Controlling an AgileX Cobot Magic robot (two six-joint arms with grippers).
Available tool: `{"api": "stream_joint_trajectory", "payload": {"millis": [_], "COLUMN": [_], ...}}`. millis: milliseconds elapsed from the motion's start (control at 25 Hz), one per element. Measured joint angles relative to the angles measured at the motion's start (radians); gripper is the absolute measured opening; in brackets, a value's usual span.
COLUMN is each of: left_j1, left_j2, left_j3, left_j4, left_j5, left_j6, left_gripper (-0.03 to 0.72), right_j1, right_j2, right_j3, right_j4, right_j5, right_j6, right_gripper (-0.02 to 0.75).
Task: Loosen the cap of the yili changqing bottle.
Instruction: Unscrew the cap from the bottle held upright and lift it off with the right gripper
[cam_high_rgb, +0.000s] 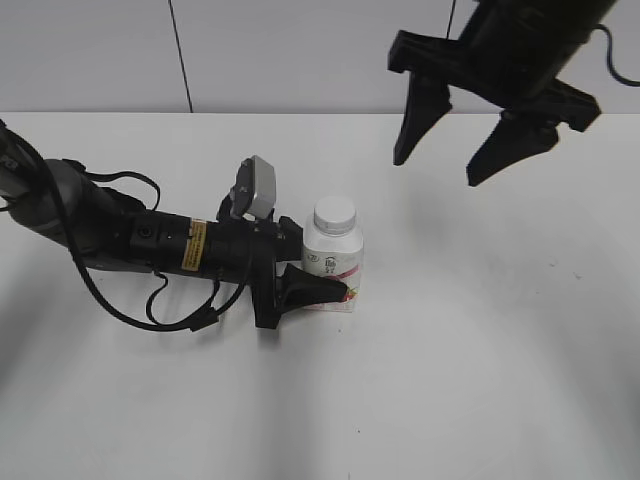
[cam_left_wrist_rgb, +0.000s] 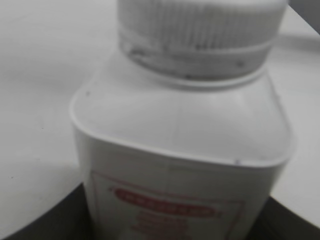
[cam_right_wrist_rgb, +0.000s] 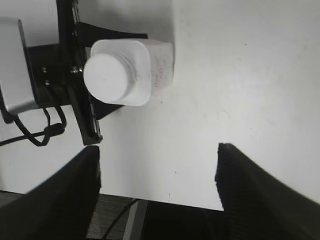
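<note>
The left tool (cam_high_rgb: 325, 275) gripped the upright yili changqing bottle (cam_high_rgb: 332, 262) between its fingers. The right tool (cam_high_rgb: 455, 150) hung wide, up and beside the cap (cam_high_rgb: 335, 214).

A small white plastic bottle (cam_left_wrist_rgb: 180, 150) stands very close in front of the hand and fills most of the view. Its round white ribbed screw cap (cam_left_wrist_rgb: 200, 35) sits at the top, a bit blurry. A red-pink label (cam_left_wrist_rgb: 165, 210) shows low on the bottle. The white tabletop (cam_left_wrist_rgb: 40, 90) lies behind it. Dark parts of the hand sit at both bottom corners.
</note>
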Motion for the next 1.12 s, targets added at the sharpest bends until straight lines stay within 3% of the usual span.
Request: {"api": "stream_joint_trajectory", "payload": {"millis": [360,1120], "left_j1": [0.0,0.0], "left_j2": [0.0,0.0], "left_j3": [0.0,0.0], "left_j4": [-0.016,-0.039], "left_j5": [0.005,0.013], "left_j6": [0.0,0.0], "left_gripper": [0.414,0.414], "right_j1": [0.063,0.083], "right_j2": [0.207,0.319], "right_j3": [-0.204,-0.222], "right_j4": [0.006,0.011], "right_j5": [0.003,-0.045], "right_j6": [0.042,0.082], "right_gripper": [0.564,0.564]}}
